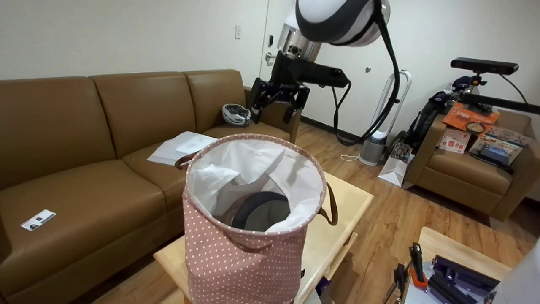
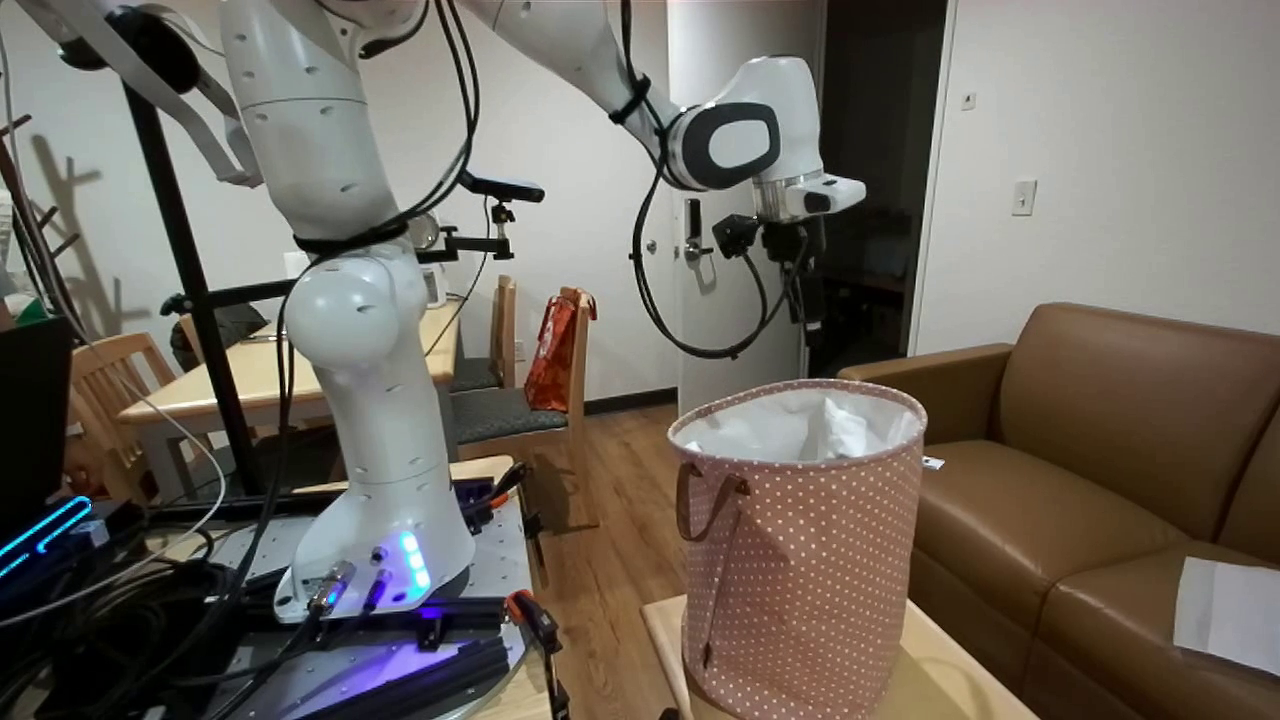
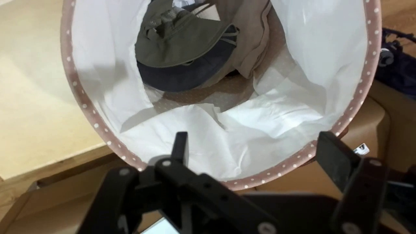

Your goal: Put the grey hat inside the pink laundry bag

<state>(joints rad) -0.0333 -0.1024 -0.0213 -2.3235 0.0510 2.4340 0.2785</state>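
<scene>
The pink laundry bag [image 1: 249, 270] with white dots and white lining stands upright, mouth up; it also shows in an exterior view [image 2: 800, 570] and, by its rim, in the wrist view [image 3: 76, 87]. The grey hat [image 1: 272, 213], olive-grey in the wrist view [image 3: 182, 42], lies inside the bag on top of a dark navy hat [image 3: 185, 76]. In an exterior view the bag's wall hides the hat. My gripper [image 1: 273, 116] is open and empty above the bag's mouth, apart from the rim; it also shows in an exterior view [image 2: 812, 330] and the wrist view [image 3: 253, 139].
The bag stands on a light wooden table [image 1: 350, 198]. A brown sofa [image 1: 84, 202] runs alongside, holding papers [image 1: 181, 147], a card [image 1: 38, 220] and a white helmet [image 1: 236, 115]. Brown strap handles [image 1: 331, 207] stick out from the bag's rim.
</scene>
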